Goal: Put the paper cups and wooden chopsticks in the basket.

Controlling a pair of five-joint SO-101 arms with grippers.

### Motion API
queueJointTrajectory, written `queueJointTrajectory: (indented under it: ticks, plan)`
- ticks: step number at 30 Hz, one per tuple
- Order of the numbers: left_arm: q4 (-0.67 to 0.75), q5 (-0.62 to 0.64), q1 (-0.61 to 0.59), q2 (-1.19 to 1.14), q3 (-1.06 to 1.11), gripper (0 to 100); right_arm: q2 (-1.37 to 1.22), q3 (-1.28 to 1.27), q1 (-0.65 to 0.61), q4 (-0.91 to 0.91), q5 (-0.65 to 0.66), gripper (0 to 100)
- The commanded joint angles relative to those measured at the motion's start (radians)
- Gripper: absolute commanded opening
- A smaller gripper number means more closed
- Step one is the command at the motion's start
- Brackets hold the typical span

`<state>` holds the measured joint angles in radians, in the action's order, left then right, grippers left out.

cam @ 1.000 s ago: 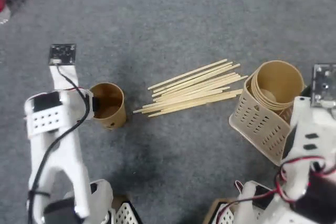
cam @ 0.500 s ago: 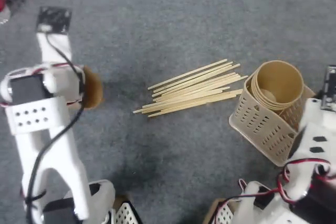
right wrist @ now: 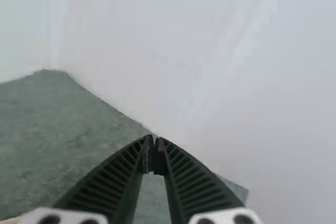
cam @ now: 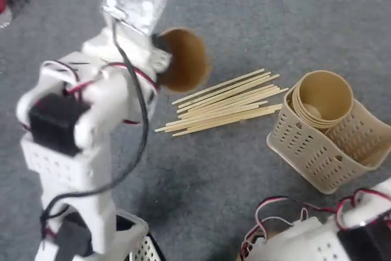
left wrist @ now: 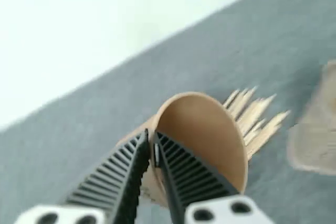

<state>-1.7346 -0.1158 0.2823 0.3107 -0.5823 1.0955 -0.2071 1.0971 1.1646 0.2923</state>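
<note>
Grey carpeted table (cam: 256, 35), left pincer (left wrist: 151, 141) clamped on paper cup (left wrist: 207, 129) near chopsticks (cam: 223, 103), right pincer (right wrist: 153, 145) together.

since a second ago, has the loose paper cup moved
Yes. The paper cup, held by the left gripper, shifted rightward and up the high view, ending close beside the chopsticks.

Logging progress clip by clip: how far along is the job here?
Done: a stack of cups sits in the basket. In hand: the left claw is shut on another cup, held tipped near the chopsticks. Left: dropping that cup in, then all the chopsticks, which lie piled on the mat.
</note>
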Motion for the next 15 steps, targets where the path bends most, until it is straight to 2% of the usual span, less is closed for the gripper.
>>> queueJointTrajectory:
  ticks: [1, 7, 15]
  plan:
    - [-0.015, 0.074, 0.209, -0.048, -0.217, 1, -0.015, -0.094, 0.067, -0.096, -0.017, 0.7]
    - [0.055, 0.144, 0.391, -0.203, -0.415, 1, -0.015, -0.327, 0.117, -0.208, -0.009, 0.7]
    - [0.181, 0.229, 0.56, -0.379, -0.573, 1, -0.005, -0.661, 0.127, -0.351, -0.009, 0.7]
